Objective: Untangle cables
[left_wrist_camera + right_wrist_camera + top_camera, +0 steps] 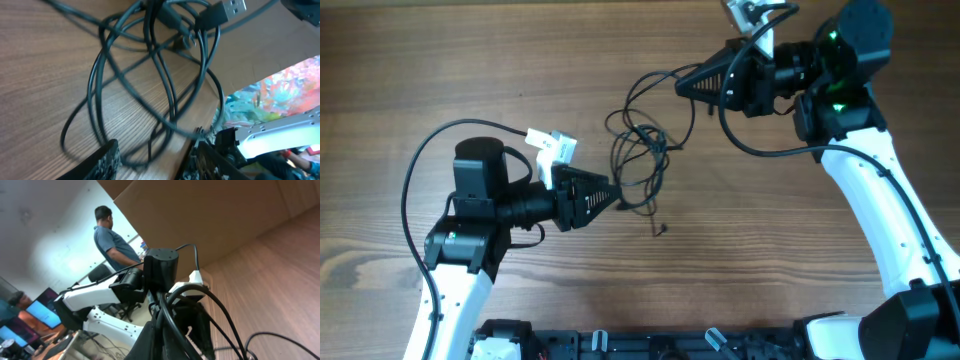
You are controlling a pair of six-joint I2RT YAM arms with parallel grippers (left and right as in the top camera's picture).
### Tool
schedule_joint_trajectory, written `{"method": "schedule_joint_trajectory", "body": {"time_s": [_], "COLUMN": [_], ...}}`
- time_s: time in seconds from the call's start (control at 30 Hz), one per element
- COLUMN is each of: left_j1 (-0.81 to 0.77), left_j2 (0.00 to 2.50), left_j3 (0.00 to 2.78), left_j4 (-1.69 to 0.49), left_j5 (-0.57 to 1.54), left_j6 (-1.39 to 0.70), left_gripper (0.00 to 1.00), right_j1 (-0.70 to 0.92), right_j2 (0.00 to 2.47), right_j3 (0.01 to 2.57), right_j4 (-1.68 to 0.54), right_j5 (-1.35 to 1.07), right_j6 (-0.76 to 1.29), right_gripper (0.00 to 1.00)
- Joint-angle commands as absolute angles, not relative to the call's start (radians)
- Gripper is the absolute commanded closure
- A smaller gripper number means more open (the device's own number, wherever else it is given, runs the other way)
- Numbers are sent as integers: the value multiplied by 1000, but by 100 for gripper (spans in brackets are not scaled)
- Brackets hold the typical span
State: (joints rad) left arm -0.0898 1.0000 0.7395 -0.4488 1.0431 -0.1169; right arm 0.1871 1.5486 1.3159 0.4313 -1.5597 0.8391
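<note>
**Take one strand, then pull gently**

The cables [642, 150] hang in a loose tangle above the table [470, 60], between the two arms. The right fingers [695, 82] are pinched closed on an upper strand. The left fingers [107, 159] stand partly apart, at the bottom loops, with a strand running between them. They should close on that single strand only, clear of the plug [227, 10]. Drawing the arms apart slowly should then loosen the crossings rather than tighten them.

Office-like lab: monitors [38, 313], swivel chair [101, 273]
</note>
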Motion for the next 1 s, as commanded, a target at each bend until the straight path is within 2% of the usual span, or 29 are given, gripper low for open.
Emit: {"method": "schedule_joint_trajectory", "body": {"time_s": [0.0, 0.27, 0.5, 0.9, 0.93, 0.97], "left_j1": [-94, -94, -94, -94, -94, -94], "left_j2": [995, 995, 1000, 1094, 1095, 1095], "left_j3": [743, 743, 743, 743, 743, 743], "left_j4": [-429, -413, -415, -417, -417, -415], "left_j5": [1026, 992, 807, 795, 790, 790], "left_j6": [-112, -112, -112, -112, -112, -112], "left_gripper": [48, 47, 45, 45, 46, 57], "right_j1": [222, 345, 379, 390, 390, 390], "right_j2": [1556, 1556, 1556, 1556, 1556, 1556], "right_j3": [1314, 1314, 1314, 1314, 1314, 1314], "right_j4": [425, 425, 425, 424, 424, 424], "right_j5": [-1624, -1624, -1624, -1624, -1624, -1624], "right_j6": [811, 811, 812, 815, 815, 815], "right_gripper": [96, 96, 95, 95, 95, 96]}}
